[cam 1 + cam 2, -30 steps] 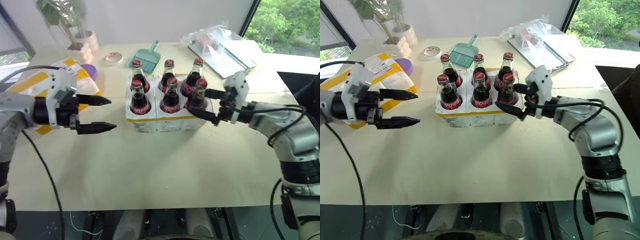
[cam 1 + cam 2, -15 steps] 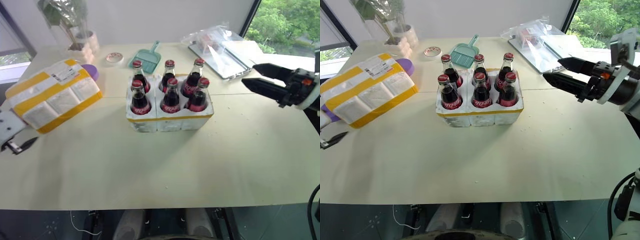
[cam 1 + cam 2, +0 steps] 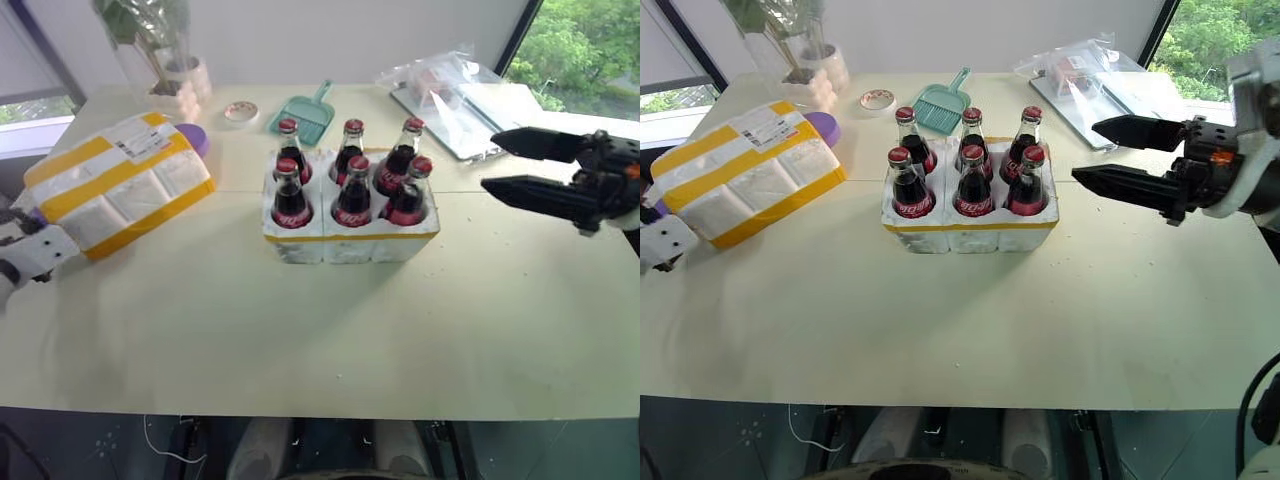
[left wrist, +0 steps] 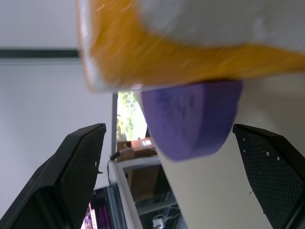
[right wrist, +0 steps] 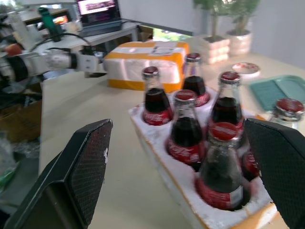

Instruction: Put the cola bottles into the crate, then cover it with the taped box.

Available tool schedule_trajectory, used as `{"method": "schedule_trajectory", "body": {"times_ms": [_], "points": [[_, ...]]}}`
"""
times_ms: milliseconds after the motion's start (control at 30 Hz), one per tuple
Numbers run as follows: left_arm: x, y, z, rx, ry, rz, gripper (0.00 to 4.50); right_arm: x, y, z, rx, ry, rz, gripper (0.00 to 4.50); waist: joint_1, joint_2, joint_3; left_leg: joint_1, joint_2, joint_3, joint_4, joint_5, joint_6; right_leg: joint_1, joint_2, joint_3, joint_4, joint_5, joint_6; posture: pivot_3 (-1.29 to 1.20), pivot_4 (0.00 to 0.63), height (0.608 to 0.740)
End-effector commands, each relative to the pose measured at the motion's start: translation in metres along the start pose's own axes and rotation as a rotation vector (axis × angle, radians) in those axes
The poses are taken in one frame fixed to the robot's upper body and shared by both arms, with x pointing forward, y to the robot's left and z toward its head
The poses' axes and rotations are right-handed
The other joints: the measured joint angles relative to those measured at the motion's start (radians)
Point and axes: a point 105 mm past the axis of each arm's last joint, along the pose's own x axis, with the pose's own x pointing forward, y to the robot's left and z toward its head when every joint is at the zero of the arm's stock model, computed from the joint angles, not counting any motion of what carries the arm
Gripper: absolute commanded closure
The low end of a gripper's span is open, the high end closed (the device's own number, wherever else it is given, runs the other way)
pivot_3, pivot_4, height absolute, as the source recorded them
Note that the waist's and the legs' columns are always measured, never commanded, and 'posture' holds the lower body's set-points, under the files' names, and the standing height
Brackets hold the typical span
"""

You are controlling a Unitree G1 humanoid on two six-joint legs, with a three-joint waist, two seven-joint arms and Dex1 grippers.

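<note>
Six cola bottles [image 3: 351, 180] upright in crate [image 3: 350, 236] — taped box [image 3: 118, 185] apart.

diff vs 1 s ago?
Right gripper backed away from the cola bottles to the right, fingers open and empty. Left gripper swung out to the table's left edge, by the taped box. All six bottles stayed in the crate; box unmoved.

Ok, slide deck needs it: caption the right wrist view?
Open right gripper facing six cola bottles seated in the crate, taped box behind.
</note>
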Motion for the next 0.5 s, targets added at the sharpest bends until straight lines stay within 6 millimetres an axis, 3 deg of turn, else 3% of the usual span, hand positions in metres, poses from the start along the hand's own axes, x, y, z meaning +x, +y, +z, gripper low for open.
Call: {"method": "schedule_trajectory", "body": {"times_ms": [33,233,333,367,467,500], "points": [[0.004,0.003,-0.006,0.003,0.028,0.017,0.0,-0.004,0.013,0.019,-0.068,-0.024,0.023,0.01,0.0,-0.002,-0.001,0.0,0.0,0.0,0.0,0.0,0.0,0.0,0.0,0.0,0.0,0.0,0.0,0.0,0.15,0.738],[0.009,0.001,-0.008,-0.023,0.053,0.008,0.0,-0.007,0.022,0.026,-0.082,-0.02,0.032,0.01,0.003,-0.003,-0.002,0.0,0.0,0.0,0.001,0.0,0.0,0.0,0.0,0.0,0.0,0.0,0.0,0.0,0.15,0.738],[0.011,0.007,-0.007,-0.03,0.052,0.018,1.2,-0.007,0.026,0.024,-0.08,-0.012,0.044,0.0,0.003,-0.003,-0.002,0.0,0.0,0.0,0.001,0.0,0.0,0.0,0.0,0.0,0.0,0.0,0.0,0.0,0.15,0.738],[0.011,0.008,-0.006,-0.028,0.053,0.02,1.87,-0.007,0.027,0.024,-0.079,-0.011,0.044,0.0,0.003,-0.004,-0.002,0.0,0.0,0.0,0.001,0.0,0.0,0.0,0.0,0.0,0.001,0.0,0.0,0.0,0.15,0.738],[0.012,0.018,-0.005,-0.025,0.057,0.048,3.19,-0.006,0.027,0.022,-0.077,-0.01,0.045,0.0,0.004,-0.005,-0.003,0.0,0.0,0.0,0.001,0.0,0.0,0.001,-0.001,0.0,0.001,0.0,0.0,0.0,0.15,0.738],[0.012,0.023,-0.005,-0.026,0.058,0.065,3.19,-0.005,0.027,0.021,-0.076,-0.009,0.045,0.0,0.004,-0.005,-0.003,0.0,0.0,0.0,0.001,0.0,0.0,0.001,-0.001,0.0,0.001,0.0,0.0,0.0,0.15,0.738]]}}
